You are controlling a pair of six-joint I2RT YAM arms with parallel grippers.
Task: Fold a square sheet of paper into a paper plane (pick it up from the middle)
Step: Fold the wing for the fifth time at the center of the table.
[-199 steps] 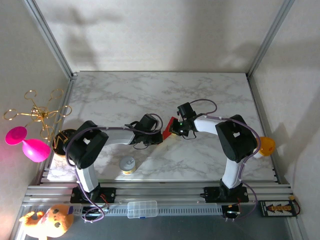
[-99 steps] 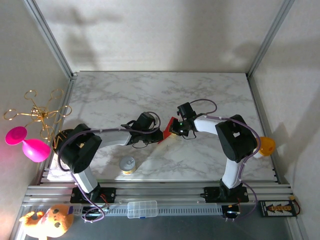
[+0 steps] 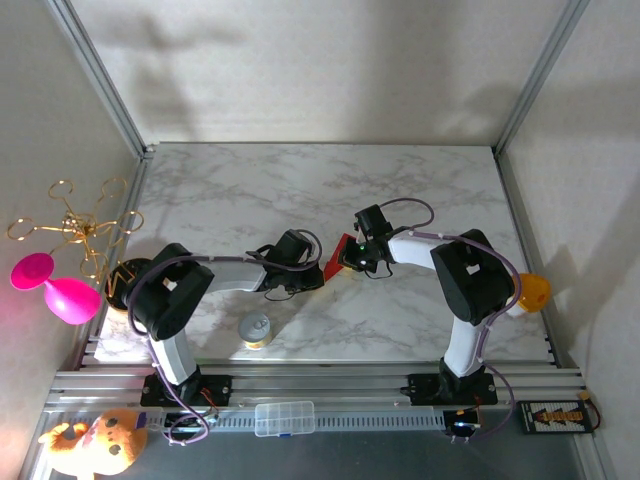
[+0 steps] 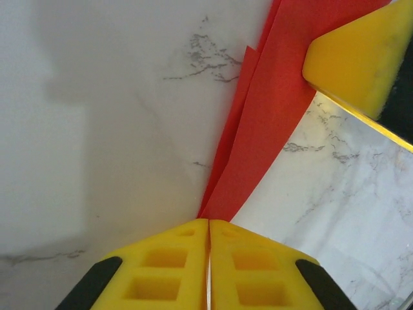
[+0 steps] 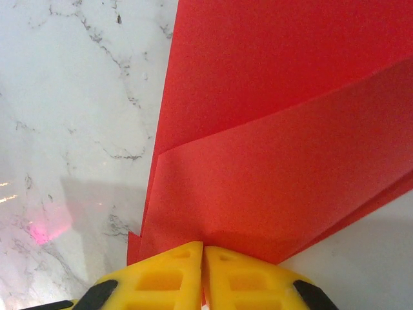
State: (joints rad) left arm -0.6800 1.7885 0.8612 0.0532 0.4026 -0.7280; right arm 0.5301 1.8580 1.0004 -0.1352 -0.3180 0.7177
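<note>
Left claw shifted slightly | clamped on folded paper (red) | right claw likewise

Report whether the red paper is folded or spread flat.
Folded: the red paper shows overlapping layers with crease edges, pinched by the shut left end effector and right end effector.

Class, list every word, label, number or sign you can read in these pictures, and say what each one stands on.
No text here can be read.
Red paper: plain, no print.
Black board at the near right corner: orange marks, too small to read.
Black disc at the table's left edge: a yellow squiggle, too blurred to read.
</note>
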